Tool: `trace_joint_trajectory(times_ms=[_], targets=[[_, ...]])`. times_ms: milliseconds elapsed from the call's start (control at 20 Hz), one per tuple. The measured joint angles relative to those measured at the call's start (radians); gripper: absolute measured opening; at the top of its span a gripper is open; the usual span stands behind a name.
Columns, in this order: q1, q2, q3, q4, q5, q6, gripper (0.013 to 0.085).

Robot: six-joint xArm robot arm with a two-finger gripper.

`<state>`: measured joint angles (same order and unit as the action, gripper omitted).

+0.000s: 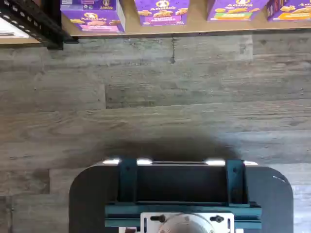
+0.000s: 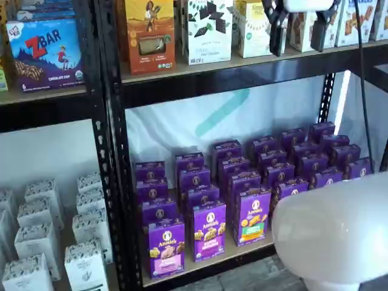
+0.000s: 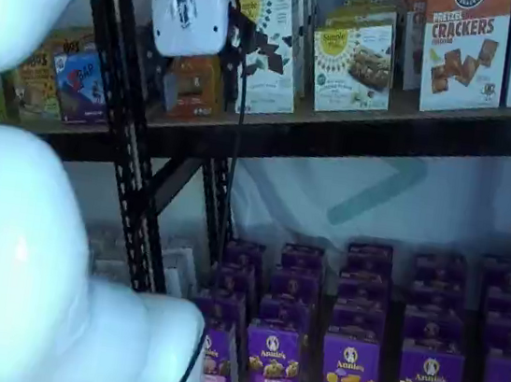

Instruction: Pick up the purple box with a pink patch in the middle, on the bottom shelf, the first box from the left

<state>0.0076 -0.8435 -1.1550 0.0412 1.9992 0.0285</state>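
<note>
The purple box with a pink patch stands upright at the front left of the bottom shelf, heading a row of like boxes. The wrist view shows it on the tan board, beyond the wooden floor. In a shelf view it is partly hidden by the white arm. My gripper hangs high up in front of the upper shelf, far above the box and to its right. Its two black fingers stand apart with nothing between them. In a shelf view its white body shows side-on.
Several rows of purple boxes fill the bottom shelf, among them a green-patch one. A black rack post stands just left of the target. White boxes fill the bay beyond it. The white arm covers the lower right. A dark teal-bracketed mount shows over the floor.
</note>
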Motion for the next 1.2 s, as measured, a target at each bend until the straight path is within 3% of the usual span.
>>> trace_joint_trajectory(times_ms=[150, 300, 850, 1200], targets=[[-0.051, -0.01, 0.01, 0.057, -0.014, -0.026, 0.085], [-0.057, -0.012, 0.014, 0.068, -0.02, -0.03, 0.085], [0.045, -0.041, 0.121, -0.021, -0.106, 0.036, 0.085], [0.045, -0.08, 0.255, -0.007, -0.207, 0.039, 0.085]])
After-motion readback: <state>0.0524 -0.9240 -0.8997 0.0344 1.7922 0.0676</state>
